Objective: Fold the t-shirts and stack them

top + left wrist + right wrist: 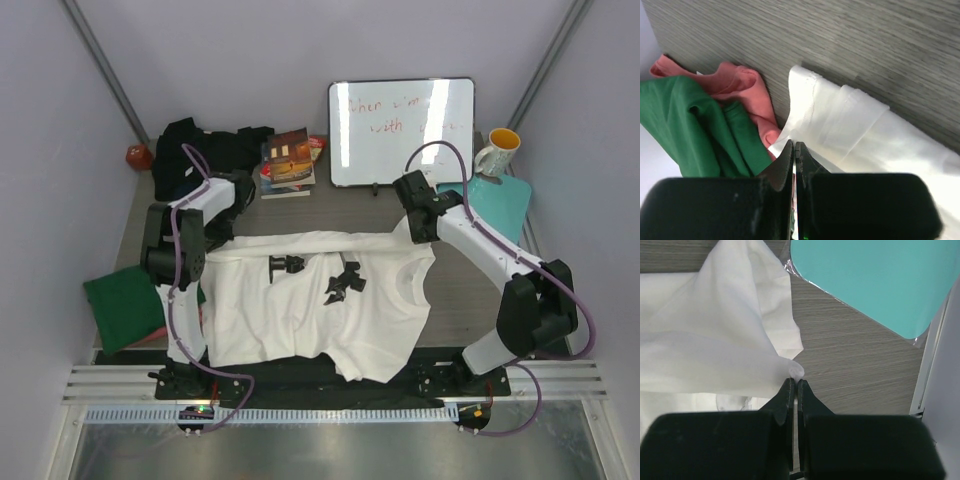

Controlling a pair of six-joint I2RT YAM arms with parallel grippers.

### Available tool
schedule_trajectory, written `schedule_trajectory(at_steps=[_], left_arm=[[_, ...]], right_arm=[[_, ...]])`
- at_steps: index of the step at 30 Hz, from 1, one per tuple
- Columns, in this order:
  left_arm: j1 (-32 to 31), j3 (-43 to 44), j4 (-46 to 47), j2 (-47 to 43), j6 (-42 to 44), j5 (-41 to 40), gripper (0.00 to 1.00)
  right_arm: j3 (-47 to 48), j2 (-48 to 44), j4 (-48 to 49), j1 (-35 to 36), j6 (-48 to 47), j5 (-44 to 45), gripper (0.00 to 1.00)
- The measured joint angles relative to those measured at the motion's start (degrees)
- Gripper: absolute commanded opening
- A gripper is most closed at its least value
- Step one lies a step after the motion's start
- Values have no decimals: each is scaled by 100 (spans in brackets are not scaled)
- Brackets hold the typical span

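The white t-shirt (310,310) lies spread across the middle of the table (340,205), its black printed marks facing up. Its far edge is drawn into a taut, doubled-over band running from one arm to the other.

The left gripper (794,150) is at the left end of this band. Its fingers are pressed together with a thin fold of the white cloth pinched between the tips. The right gripper (793,385) is at the right end. Its fingers are likewise pressed together, with a small nub of white cloth caught at the tips, and the fabric fans out from that point.

Other shirts sit at the margins:
- The green t-shirt (125,305) is bunched at the left edge of the table, just beside the white one.
- The pink t-shirt (735,85) is crumpled against the green one (seen best in the left wrist view).
- The black t-shirt (205,150) is heaped at the far left corner.

A teal mat (500,200) lies flat near the right gripper, apart from the cloth. Books (290,165), a whiteboard (400,130) and a mug (497,150) stand along the far edge.
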Motion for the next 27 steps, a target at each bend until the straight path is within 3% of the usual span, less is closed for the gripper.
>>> schedule_trajectory(at_steps=[3, 4, 5, 7, 11, 12, 17, 27], left_arm=[[0, 72, -72, 190, -2, -7, 1], [0, 98, -92, 236, -7, -13, 5], [0, 125, -114, 278, -11, -17, 17], [0, 153, -155, 341, -24, -52, 28], [4, 157, -258, 385, -61, -140, 34], [4, 157, -273, 385, -70, -160, 36], [4, 190, -350, 380, -153, -188, 41], [0, 216, -321, -291, -199, -153, 41]], right_arm=[[0, 201, -81, 0, 42, -42, 1], [0, 258, -107, 0, 61, -59, 2], [0, 310, -146, 0, 90, -87, 3], [0, 374, -197, 0, 116, -114, 18], [0, 487, -334, 0, 216, -155, 23], [0, 516, -365, 0, 249, -146, 37], [0, 608, -520, -2, 490, 57, 38], [190, 133, -411, -4, 715, 396, 35]])
